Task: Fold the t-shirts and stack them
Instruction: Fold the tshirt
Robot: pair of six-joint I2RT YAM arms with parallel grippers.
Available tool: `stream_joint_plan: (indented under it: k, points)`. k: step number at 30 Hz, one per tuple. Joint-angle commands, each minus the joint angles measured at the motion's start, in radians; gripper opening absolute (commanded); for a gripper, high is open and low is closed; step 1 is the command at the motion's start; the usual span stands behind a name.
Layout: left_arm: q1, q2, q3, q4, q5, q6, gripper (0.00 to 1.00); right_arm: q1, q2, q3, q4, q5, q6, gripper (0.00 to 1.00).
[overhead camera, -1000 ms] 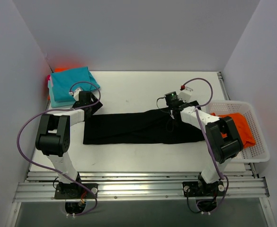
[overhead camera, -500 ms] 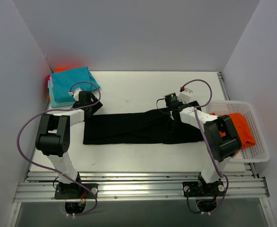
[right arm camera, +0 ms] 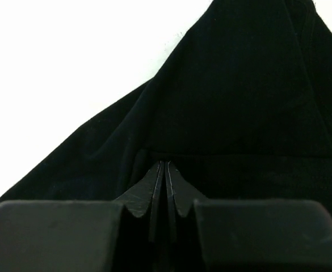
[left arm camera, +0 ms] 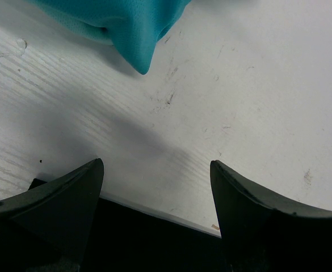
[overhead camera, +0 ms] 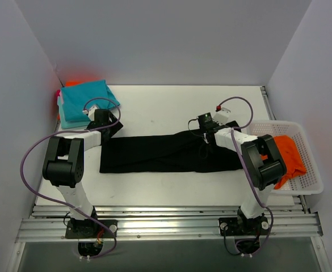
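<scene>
1. Swings the right elbow inward compared with a second ago, uncovering more of the orange t-shirt (overhead camera: 291, 148) in the white basket (overhead camera: 312, 182); keeps the left arm in the same place.
2. Pinches the black t-shirt (overhead camera: 154, 154) with the right claw (right arm camera: 164, 173), fingers pressed flat together with only a hairline between them, tips sunk into a fold of the dark cloth.
3. Draws that cloth up into a small peak at the right claw in the top view, on the far edge of the shirt, toward its right end.
4. Spreads the rest of the black t-shirt flat as a long band across the middle of the counter (overhead camera: 166, 107), reaching from the left claw to the right arm.
5. Holds the left claw (left arm camera: 157, 190) wide apart with nothing between the fingers, low over bare counter at the far left corner of the black t-shirt, with the shirt's edge running just under both fingertips in the left wrist view.
6. Leaves the teal t-shirts (overhead camera: 86, 101) piled in the far left corner of the counter, near the left claw but apart from it, one teal corner dipping into the top of the left wrist view and a strip of bare counter parting teal from black.
7. Shows a pink edge (overhead camera: 58, 97) poking out from under the teal pile on the wall side.
</scene>
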Motion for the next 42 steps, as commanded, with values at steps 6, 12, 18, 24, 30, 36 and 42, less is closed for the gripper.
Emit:
stream_joint_plan:
  k: [6, 12, 18, 24, 30, 36, 42]
  points:
    - [0.006, 0.003, 0.003, 0.038, 0.012, 0.011, 0.84, -0.012, -0.024, -0.015, 0.033, 0.009, 0.003, 0.00]
    - [0.006, 0.000, -0.004, 0.044, 0.012, 0.011, 0.84, -0.032, -0.080, -0.026, 0.023, 0.026, 0.004, 0.11]
    - [0.006, -0.001, -0.004, 0.046, 0.013, 0.013, 0.84, -0.073, -0.090, -0.015, 0.015, 0.020, -0.002, 0.59]
    - [0.006, 0.002, 0.000, 0.046, 0.013, 0.015, 0.84, -0.104, -0.076, -0.038, 0.037, -0.003, -0.005, 0.54]
    - [0.006, 0.002, -0.001, 0.049, 0.013, 0.016, 0.84, -0.104, -0.050, -0.042, 0.053, -0.031, 0.000, 0.45]
    - [0.006, 0.000, -0.003, 0.049, 0.015, 0.016, 0.84, -0.087, -0.031, -0.055, 0.061, -0.051, 0.000, 0.42]
    - [0.006, 0.000, -0.004, 0.052, 0.016, 0.016, 0.84, -0.075, -0.022, -0.068, 0.064, -0.058, 0.004, 0.41]
